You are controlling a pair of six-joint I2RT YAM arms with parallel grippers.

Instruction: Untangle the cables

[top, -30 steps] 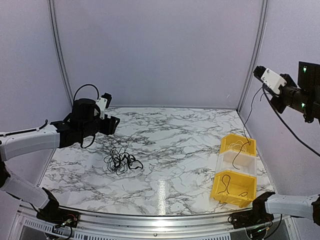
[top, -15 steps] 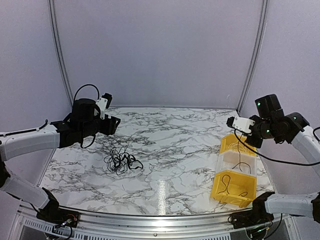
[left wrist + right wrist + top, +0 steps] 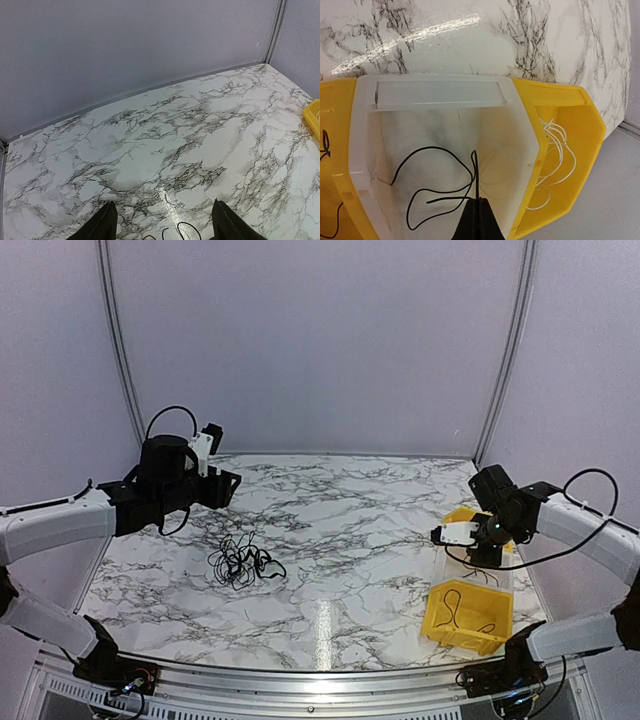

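The cables lie as a small dark tangle on the marble table, left of centre. My left gripper hovers above and behind the tangle, open and empty. In the left wrist view its fingers stand wide apart, and one black loop shows at the bottom edge. My right gripper hangs over the clear bin. In the right wrist view the right gripper is shut on a single black cable, and the rest of that cable curls on the floor of the clear bin.
Three bins stand in a row at the right edge of the table. The far yellow bin holds a white cable. The near yellow bin holds a black cable. Grey walls close in the back and the sides.
My right arm has swung down from high on the right to the clear bin, lowering the hanging black cable into it. The left arm and the tangle have not moved.
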